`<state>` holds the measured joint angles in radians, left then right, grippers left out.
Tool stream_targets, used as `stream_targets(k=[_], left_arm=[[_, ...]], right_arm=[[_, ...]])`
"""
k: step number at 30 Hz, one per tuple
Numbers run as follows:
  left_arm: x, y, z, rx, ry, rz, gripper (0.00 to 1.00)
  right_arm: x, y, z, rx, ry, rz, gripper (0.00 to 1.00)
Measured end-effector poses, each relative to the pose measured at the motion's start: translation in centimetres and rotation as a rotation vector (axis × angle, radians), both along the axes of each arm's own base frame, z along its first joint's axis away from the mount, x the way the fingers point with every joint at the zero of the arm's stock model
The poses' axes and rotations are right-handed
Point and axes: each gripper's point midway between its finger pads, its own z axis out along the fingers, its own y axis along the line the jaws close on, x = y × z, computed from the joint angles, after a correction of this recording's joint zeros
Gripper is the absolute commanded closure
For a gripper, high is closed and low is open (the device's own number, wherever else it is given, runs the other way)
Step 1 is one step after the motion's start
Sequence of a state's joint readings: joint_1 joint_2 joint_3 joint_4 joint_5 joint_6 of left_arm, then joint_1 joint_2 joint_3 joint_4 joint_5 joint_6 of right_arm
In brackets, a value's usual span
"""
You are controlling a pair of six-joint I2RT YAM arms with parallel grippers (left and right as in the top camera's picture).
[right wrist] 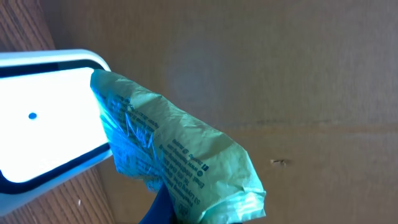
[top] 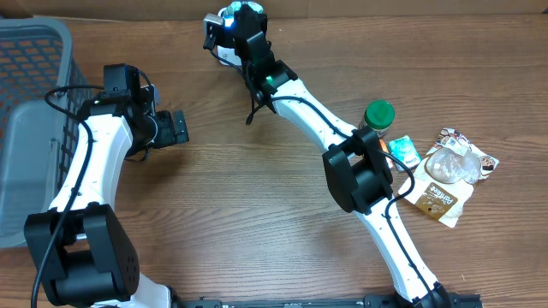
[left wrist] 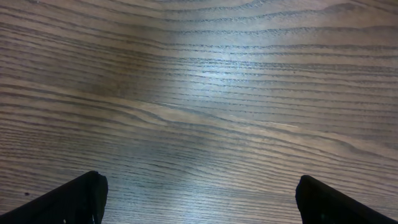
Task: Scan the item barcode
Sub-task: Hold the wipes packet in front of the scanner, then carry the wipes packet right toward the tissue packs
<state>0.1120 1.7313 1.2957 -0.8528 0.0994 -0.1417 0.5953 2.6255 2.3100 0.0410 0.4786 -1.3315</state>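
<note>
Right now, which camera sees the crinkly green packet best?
The right wrist view: the green packet sits big in the middle, its print visible, beside the glowing white scanner. Overhead shows only a tiny teal glimpse of it at the right gripper. The left wrist view shows just table, no packet.

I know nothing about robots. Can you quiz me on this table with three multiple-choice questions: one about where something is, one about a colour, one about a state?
1. Where is the grey basket?
A. beside the left arm
B. among the snacks
C. between the two arms

2. What colour is the packet at the scanner?
A. red
B. teal green
C. black

3. How is the left gripper?
A. shut on a bottle
B. open and empty
C. shut on a packet

Answers:
1 A: it sits just outside that arm.
2 B: the right gripper holds it against the lit window.
3 B: its jaws stand wide apart with nothing between them.
</note>
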Motion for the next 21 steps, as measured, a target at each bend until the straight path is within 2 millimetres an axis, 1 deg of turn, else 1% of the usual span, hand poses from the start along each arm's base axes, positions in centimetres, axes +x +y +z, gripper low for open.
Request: stream_targets(k=[3,5,8,11,14,17,19,21], left_arm=[[0.0,0.0,0.0,0.0,0.0,0.0,0.0],[0.0,0.0,0.0,0.0,0.0,0.0,0.0],[0.0,0.0,0.0,0.0,0.0,0.0,0.0],[0.0,0.0,0.0,0.0,0.0,0.0,0.0],[0.0,0.0,0.0,0.0,0.0,0.0,0.01],[0.0,0.0,0.0,0.0,0.0,0.0,0.01],[0.0,0.0,0.0,0.0,0.0,0.0,0.0],[0.0,0.0,0.0,0.0,0.0,0.0,0.0]], right_arm=[[-0.2,0.1,0.5,0.059,0.009,-0.009,0.96],[-0.5,-0.1,1.6,0.116,0.021,-0.022,0.96],[-1.5,-0.7,4.4,0.231,0.061,-0.049,0.96],[-3.6,-2.0,8.6,0.368,0.12,-0.089,0.96],[-7.2,-4.0,13.5,0.536,0.208,-0.134,0.96],[-12.1,-6.7,18.4,0.749,0.307,-0.195,0.96],[-15.2,-8.4,20.8,0.857,0.366,-0.229,0.96],[-19.0,-10.4,22.5,0.958,0.455,-0.27,0.96]])
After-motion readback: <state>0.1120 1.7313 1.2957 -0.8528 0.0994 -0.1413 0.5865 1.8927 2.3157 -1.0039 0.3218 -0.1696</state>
